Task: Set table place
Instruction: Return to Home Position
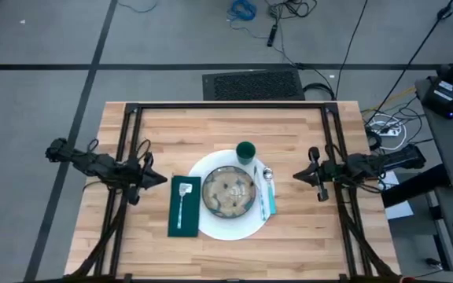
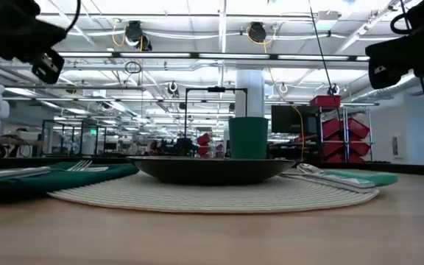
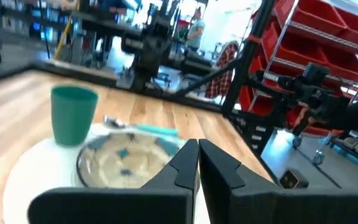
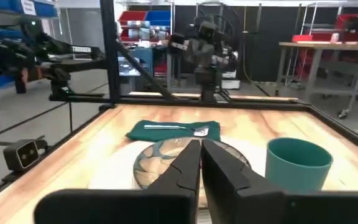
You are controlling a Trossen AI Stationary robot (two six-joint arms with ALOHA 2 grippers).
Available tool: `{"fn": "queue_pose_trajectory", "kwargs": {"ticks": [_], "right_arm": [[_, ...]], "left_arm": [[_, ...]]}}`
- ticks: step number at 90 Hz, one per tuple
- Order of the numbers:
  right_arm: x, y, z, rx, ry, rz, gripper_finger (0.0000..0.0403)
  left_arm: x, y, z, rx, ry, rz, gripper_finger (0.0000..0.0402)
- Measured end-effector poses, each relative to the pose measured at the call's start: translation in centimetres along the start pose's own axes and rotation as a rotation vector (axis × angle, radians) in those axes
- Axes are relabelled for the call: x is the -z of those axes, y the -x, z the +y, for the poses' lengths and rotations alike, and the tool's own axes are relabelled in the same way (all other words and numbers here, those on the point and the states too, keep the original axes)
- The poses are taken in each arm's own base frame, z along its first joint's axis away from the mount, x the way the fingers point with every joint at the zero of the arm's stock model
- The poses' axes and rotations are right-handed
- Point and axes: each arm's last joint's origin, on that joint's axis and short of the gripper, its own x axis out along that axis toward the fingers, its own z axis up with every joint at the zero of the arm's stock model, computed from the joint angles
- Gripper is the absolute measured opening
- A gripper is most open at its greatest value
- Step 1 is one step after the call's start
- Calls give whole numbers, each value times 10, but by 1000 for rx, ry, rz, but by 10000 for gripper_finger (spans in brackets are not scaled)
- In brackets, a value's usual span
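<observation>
The table (image 1: 289,134) sits under both arms, with the setting at its middle. A white mat (image 1: 211,224) carries a plate (image 1: 229,191), a cup (image 1: 245,151) at its far edge, a napkin (image 1: 176,224) with a fork (image 1: 183,200) at its left, and cutlery (image 1: 267,192) at its right. The left pincer (image 1: 162,179) and right pincer (image 1: 297,176) hover on either side, pressed together and empty. The table looks heavy and rigid, nothing to grip. The cup seems light and stiff and is best taken by the rim.
</observation>
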Motion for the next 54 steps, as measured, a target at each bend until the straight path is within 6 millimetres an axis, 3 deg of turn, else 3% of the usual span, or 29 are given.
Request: {"fn": "queue_pose_trajectory", "kwargs": {"ticks": [27, 54], "right_arm": [[2, -1, 0, -7, -24, -32, 0], [3, -2, 0, -2, -7, -23, 0]], "left_arm": [[8, -5, 2, 14, -141, -70, 0], [8, -5, 3, -2, -138, -75, 0]]}}
